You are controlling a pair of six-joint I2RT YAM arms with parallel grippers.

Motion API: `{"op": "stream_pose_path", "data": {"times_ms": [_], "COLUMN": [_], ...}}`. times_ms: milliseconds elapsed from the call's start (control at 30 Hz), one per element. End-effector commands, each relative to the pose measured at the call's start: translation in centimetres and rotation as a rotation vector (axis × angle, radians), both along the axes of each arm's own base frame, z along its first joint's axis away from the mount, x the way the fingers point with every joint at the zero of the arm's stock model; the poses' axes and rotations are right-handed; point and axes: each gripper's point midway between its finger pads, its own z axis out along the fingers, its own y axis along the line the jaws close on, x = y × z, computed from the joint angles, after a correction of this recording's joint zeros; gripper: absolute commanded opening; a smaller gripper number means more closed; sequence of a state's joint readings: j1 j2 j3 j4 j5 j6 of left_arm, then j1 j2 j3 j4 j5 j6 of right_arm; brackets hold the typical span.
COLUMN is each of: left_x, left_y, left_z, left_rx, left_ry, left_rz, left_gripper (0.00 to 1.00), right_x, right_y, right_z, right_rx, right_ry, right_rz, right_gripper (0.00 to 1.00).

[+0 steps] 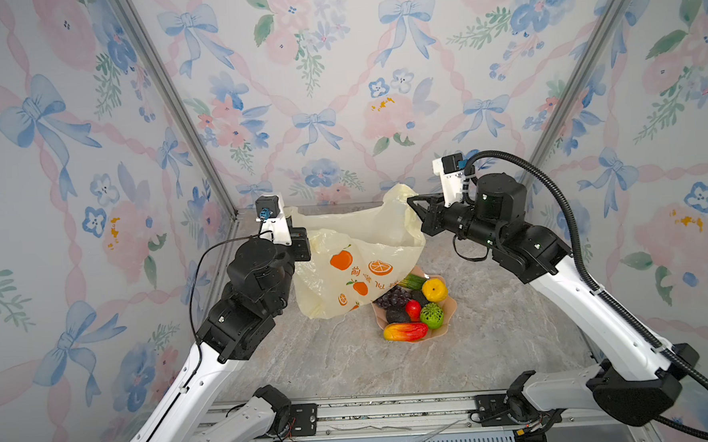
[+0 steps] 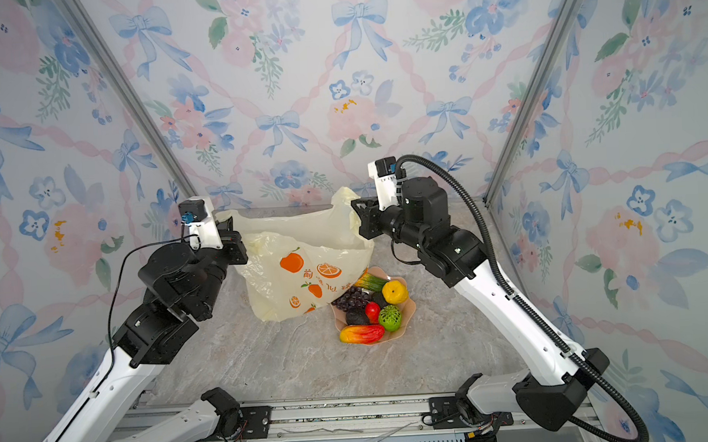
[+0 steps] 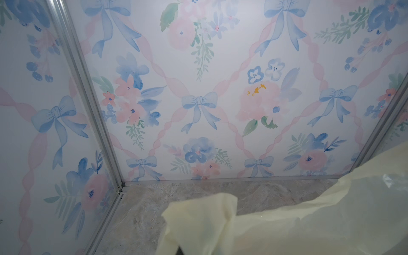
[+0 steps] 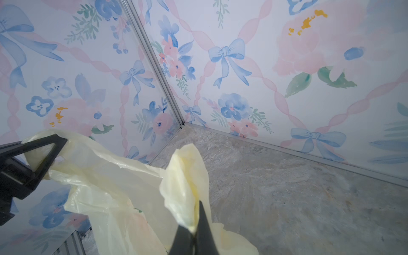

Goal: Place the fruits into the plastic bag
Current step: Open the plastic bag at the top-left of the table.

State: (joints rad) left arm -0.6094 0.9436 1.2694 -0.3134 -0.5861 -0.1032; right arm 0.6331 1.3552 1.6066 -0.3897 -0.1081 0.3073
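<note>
Closest to us is a metal rail. Past it is the gray stone table. On the table sits a pink dish, and the fruits are piled in it. At the front of the dish lies a red-yellow mango. Behind it are a bumpy green ball, a dark avocado and a small red fruit. Further back are the purple grapes, a yellow citrus and an orange-green mango. The plastic bag is just behind the dish and a bit to its left. Its lower side reaches over the back edge of the dish, and its bottom hangs above the table. The left gripper is closed on one handle of the bag. The right gripper is pinched tight on the other handle. The top of the bag is stretched between them, up off the table. Farthest away is the wall with blue bows and pink flowers.
</note>
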Motion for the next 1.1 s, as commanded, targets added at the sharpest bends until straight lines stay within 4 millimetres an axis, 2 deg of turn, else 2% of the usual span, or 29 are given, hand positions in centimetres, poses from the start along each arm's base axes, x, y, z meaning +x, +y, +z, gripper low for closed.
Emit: {"op": "stream_pose_path", "data": {"times_ms": [0, 133, 200, 267, 333, 367, 400, 433, 500, 600, 667, 733, 800, 833, 867, 933, 1000, 1067], "left_x": [0.7, 2.2, 3.7, 6.3, 9.0, 10.2, 11.1, 11.5, 11.1, 7.6, 4.5, 1.0, -1.2, -1.9, -2.3, -1.1, 1.2, 2.9], "left_y": [-0.7, -1.8, -1.2, 0.3, 1.7, 2.1, 2.0, 1.7, 0.9, -0.6, -2.0, -2.8, -3.2, -3.2, -2.8, -1.6, -0.6, 0.4], "left_z": [-3.8, -6.2, -7.2, -8.0, -6.7, -4.9, -2.3, 0.4, 7.3, 16.1, 19.9, 21.8, 20.7, 19.1, 16.9, 10.3, 0.6, -8.0], "left_rx": [0.046, 0.047, 0.035, -0.010, -0.082, -0.113, -0.133, -0.146, -0.174, -0.164, -0.136, -0.099, -0.056, -0.028, -0.007, 0.048, 0.124, 0.179], "left_ry": [0.175, 0.298, 0.359, 0.426, 0.421, 0.390, 0.337, 0.280, 0.117, -0.124, -0.249, -0.338, -0.394, -0.415, -0.413, -0.301, -0.088, 0.128], "left_rz": [-0.007, -0.027, -0.009, 0.017, 0.029, 0.027, 0.018, 0.000, -0.038, -0.090, -0.155, -0.231, -0.285, -0.299, -0.287, -0.198, -0.094, -0.015], "left_gripper": [0.00, 0.00, 0.00, 0.00, 0.00, 0.00, 0.00, 0.00, 0.00, 0.00, 0.00, 0.00, 0.00, 0.00, 0.00, 0.00, 0.00, 0.00], "right_x": [0.5, 2.5, 4.2, 6.6, 9.0, 9.8, 10.2, 9.9, 8.1, 4.3, 1.8, 0.0, -1.1, -1.0, -0.3, 2.1, 5.5, 7.2], "right_y": [0.5, 1.5, 2.1, 3.0, 4.1, 4.8, 5.4, 5.7, 6.4, 5.8, 4.7, 3.4, 2.2, 2.0, 1.9, 2.0, 1.6, 1.4], "right_z": [-1.9, -3.5, -3.5, -2.5, -0.9, 0.9, 3.2, 6.3, 11.8, 18.2, 20.9, 21.9, 20.9, 18.9, 15.9, 7.7, -3.1, -12.0], "right_rx": [-0.006, -0.025, -0.012, 0.022, 0.063, 0.093, 0.123, 0.153, 0.168, 0.214, 0.257, 0.285, 0.288, 0.261, 0.215, 0.128, 0.043, -0.018], "right_ry": [0.075, 0.100, 0.091, 0.072, 0.051, 0.027, -0.010, -0.070, -0.205, -0.377, -0.447, -0.495, -0.511, -0.487, -0.437, -0.286, -0.049, 0.183], "right_rz": [0.011, 0.001, -0.008, -0.006, 0.001, 0.017, 0.033, 0.050, 0.075, 0.096, 0.108, 0.107, 0.093, 0.079, 0.058, 0.025, -0.025, -0.032], "right_gripper": [0.00, 0.00, 0.00, 0.00, 0.00, 0.00, 0.00, 0.00, 0.00, 0.00, 0.00, 0.00, 0.00, 0.00, 0.00, 0.00, 0.00, 0.00]}}
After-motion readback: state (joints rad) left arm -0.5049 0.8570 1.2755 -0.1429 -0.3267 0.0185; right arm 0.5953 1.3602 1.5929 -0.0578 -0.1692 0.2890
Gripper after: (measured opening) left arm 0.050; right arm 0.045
